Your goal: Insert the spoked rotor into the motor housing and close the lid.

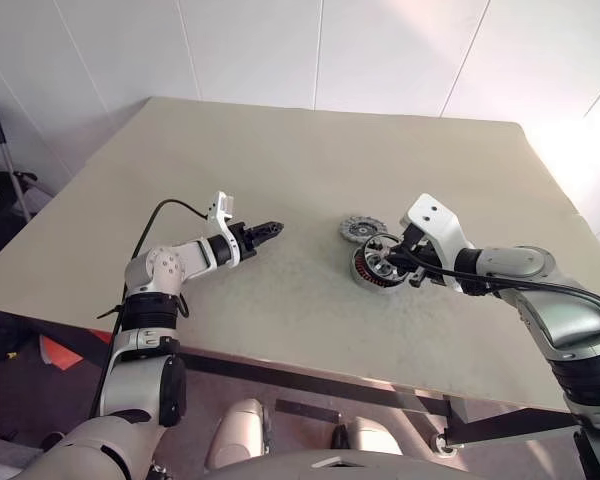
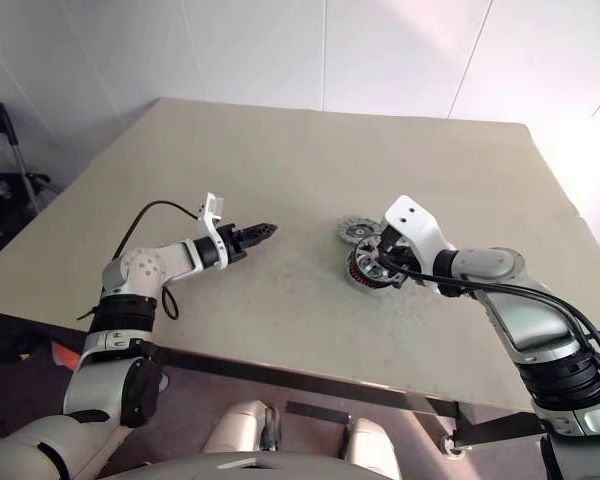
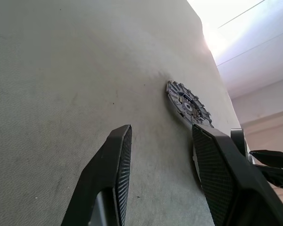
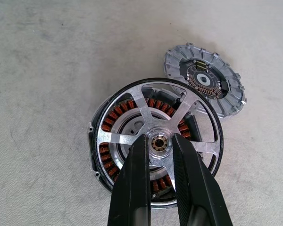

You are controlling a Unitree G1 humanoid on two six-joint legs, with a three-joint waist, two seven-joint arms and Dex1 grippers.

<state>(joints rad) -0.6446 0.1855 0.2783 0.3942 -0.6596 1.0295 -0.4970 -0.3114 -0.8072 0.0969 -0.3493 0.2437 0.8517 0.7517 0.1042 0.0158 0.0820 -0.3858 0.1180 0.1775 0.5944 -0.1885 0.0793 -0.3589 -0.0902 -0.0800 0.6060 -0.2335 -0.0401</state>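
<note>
Head cameras: a wide beige table (image 1: pixel 300 160) against a white panelled wall. The left gripper (image 1: pixel 272 230) hangs just above the bare tabletop, pointing toward the parts, its black fingers parted with nothing between them. Well to its right sits the motor housing (image 1: pixel 365 272), a shallow round silver-grey cup with reddish coil windings, with the lid (image 1: pixel 362 229), a grey ribbed metal disc with a dark centre, lying flat just beyond it. The right gripper (image 1: pixel 388 262) is down over the housing.

Left wrist camera: the two textured fingers (image 3: pixel 114 165) stand apart and empty over the table; the lid (image 3: pixel 188 103) lies ahead of them.

Right wrist camera: the spoked rotor (image 4: pixel 155 141), a flat black-rimmed wheel with silver spokes, rests on the housing (image 4: pixel 95 160), slightly askew, with the coils showing between the spokes. The right gripper's (image 4: pixel 159 146) fingers are nearly closed, pinching the rotor's small central hub. The lid (image 4: pixel 205 84) lies just beside the housing; whether they touch is unclear.
</note>
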